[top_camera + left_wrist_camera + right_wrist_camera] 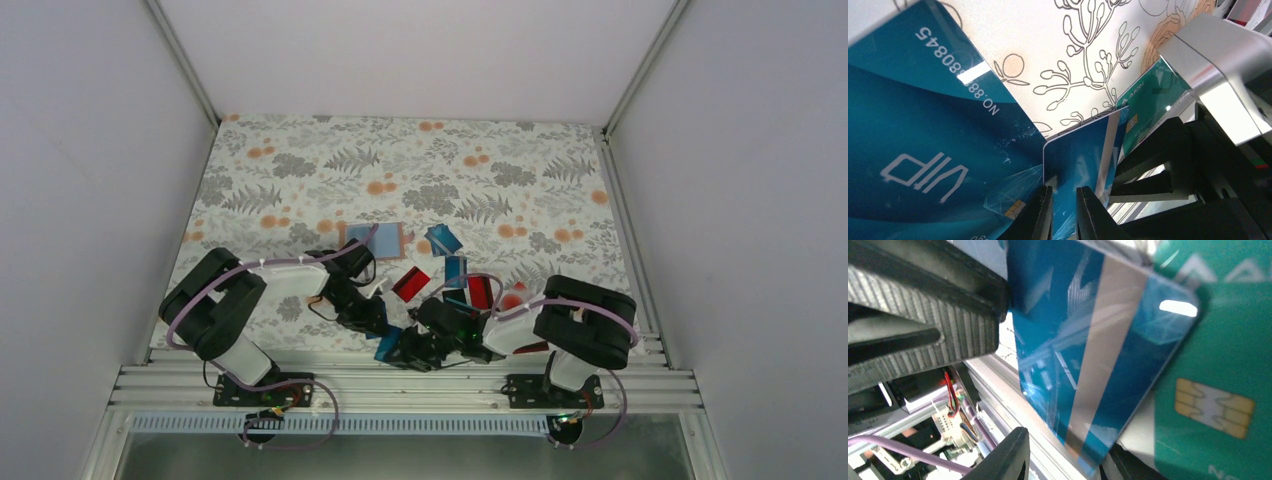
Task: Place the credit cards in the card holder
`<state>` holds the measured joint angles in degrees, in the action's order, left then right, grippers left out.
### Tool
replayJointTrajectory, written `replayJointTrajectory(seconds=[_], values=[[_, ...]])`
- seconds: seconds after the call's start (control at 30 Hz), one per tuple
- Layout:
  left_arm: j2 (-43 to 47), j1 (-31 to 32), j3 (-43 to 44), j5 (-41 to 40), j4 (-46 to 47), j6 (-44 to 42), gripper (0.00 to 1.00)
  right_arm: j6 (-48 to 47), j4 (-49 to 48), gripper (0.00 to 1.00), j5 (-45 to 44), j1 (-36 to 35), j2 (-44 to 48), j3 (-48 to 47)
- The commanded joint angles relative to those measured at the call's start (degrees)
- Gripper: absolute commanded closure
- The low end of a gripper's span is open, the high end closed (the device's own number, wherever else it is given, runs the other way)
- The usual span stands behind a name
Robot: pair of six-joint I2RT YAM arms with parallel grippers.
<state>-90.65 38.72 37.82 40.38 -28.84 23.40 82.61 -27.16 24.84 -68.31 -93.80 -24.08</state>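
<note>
The flowery table (pixel 300 170) holds the flat brown card holder (pixel 372 240); I cannot tell what is inside. Shiny red and blue credit cards (pixel 410 284) lie near it. The left gripper (pixel 1064 212) pinches a thin blue striped card (pixel 1083 155). The right gripper (pixel 1007 377) reaches around this card; I cannot tell if it squeezes.

Just right of the card holder (pixel 372 240) on the floral table (pixel 300 170) lie two blue cards (pixel 443 240), a red card (pixel 410 284) sits nearer the arms, and nearer still the left gripper (pixel 376 320) and right gripper (pixel 408 352) meet at another blue card (pixel 387 346).
</note>
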Motion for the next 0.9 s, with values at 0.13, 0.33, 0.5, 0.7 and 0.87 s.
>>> replayJointTrajectory(seconds=[0.13, 0.33, 0.5, 0.7, 0.87], values=[[-0.8, 0.4, -1.5, -2.5, -1.2, 0.5, 0.87, 1.0, -6.9, 0.83, -3.8, 1.7, -1.0, 3.3], [0.1, 0.4, -0.7, -2.6, -1.8, 0.4, 0.9, 0.5, -9.2, 0.96, -3.7, 2.5, -3.1, 3.4], [5.8, 0.3, 3.0, -7.6, -5.0, 0.7, 0.88, -1.9, -6.8, 0.96, -4.0, 2.7, -0.4, 2.4], [11.9, -2.0, 9.0, -12.9, -9.5, 0.8, 0.75, -4.6, -6.3, 0.96, -3.6, 4.1, 4.4, 2.8], [15.0, -7.2, 11.0, -13.6, -11.1, -0.1, 0.74, -8.4, -6.7, 0.96, -2.1, 6.8, 7.8, 3.2]])
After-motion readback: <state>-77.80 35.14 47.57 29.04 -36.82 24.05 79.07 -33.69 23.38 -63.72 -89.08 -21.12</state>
